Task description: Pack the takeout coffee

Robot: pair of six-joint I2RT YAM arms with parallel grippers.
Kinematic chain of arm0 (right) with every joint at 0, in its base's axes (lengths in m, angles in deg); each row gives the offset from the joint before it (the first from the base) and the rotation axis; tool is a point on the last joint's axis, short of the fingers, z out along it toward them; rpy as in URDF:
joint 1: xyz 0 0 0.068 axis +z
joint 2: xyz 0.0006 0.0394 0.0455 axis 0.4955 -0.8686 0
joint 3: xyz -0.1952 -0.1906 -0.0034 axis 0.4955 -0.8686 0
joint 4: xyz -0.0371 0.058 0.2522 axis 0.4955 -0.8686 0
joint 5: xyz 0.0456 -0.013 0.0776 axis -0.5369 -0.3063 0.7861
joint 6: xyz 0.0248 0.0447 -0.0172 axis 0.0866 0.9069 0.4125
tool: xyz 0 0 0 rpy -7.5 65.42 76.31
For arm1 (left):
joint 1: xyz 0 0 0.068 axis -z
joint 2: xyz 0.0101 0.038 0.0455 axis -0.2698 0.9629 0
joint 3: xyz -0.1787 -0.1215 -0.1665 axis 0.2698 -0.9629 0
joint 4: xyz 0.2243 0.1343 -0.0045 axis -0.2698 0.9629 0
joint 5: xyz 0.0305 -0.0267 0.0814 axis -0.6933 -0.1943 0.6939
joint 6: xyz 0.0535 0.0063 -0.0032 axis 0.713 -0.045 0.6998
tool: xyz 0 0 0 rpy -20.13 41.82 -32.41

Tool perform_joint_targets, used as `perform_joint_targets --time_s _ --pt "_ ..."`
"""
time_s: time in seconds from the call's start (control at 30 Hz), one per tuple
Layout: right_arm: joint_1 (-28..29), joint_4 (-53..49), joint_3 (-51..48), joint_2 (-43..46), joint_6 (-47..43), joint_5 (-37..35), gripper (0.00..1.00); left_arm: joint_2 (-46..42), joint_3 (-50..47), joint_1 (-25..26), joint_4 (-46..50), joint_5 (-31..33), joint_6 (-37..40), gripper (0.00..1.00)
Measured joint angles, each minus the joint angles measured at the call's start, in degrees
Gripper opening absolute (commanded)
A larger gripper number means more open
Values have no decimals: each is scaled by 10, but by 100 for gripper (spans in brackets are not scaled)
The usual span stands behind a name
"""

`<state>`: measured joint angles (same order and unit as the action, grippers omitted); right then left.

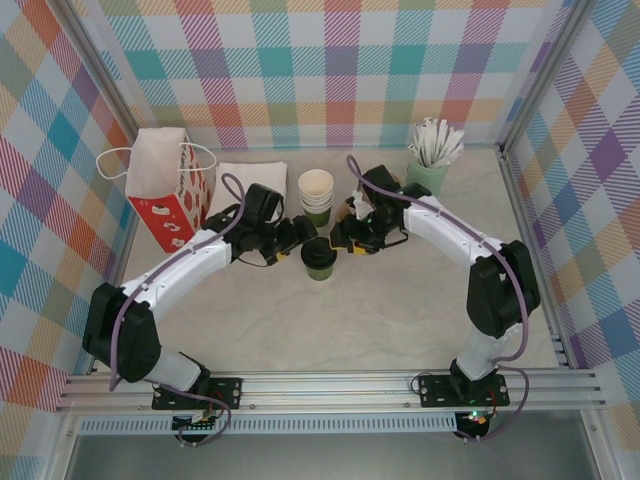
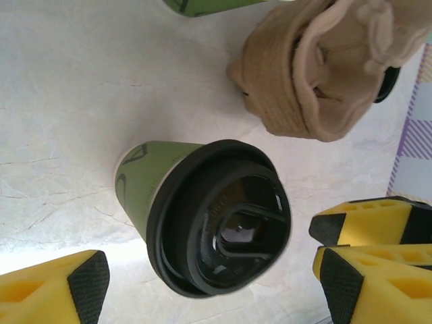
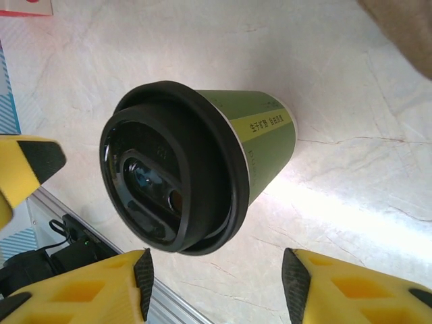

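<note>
1. The takeout coffee [image 1: 319, 258], a small dark-green paper cup, stands upright on the pale, marble-look tabletop [image 1: 400, 320]. It serves as the landmark for everything below.
2. A round black lid [image 2: 226, 223] sits on top of the cup. The left wrist view shows its sip opening from above.
3. In the right wrist view, a lighter green band with small print runs down the cup's side.
4. The left claw [image 2: 214, 283] is on the coffee's left side. Its yellow fingers [image 2: 61, 287] are spread wide, with bare tabletop between each black pad and the cup, so it grips nothing.
5. The right claw [image 3: 218, 283] is on the coffee's right side, facing the left one. Its jaws are also apart and clear of the cup.
6. A stack of green cups [image 1: 316, 192] with cream insides stands just behind the coffee.
7. A pale-mint cup of white sticks [image 1: 429, 172] stands behind the coffee and well to its right.
8. A folded white cloth or napkin pile [image 1: 250, 182] lies behind the coffee, to its left.
9. A red-and-white paper bag [image 1: 168, 195] with handles stands farther to the left of the coffee.
</note>
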<state>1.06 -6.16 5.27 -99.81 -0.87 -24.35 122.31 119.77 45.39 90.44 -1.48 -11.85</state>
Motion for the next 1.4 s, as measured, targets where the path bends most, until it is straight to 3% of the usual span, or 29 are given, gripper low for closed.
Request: perform_joint_targets --time_s 0.53,0.83,1.4 --pt "0 -19 -51 141 -43 -171 99 -85 -3 -15 64 79 38 100" --pt "-7 -18 -89 187 -54 -233 100 -126 -51 -21 72 116 43 100" --pt "-7 -22 -103 185 -65 -201 100 -191 -121 -21 110 144 42 100"
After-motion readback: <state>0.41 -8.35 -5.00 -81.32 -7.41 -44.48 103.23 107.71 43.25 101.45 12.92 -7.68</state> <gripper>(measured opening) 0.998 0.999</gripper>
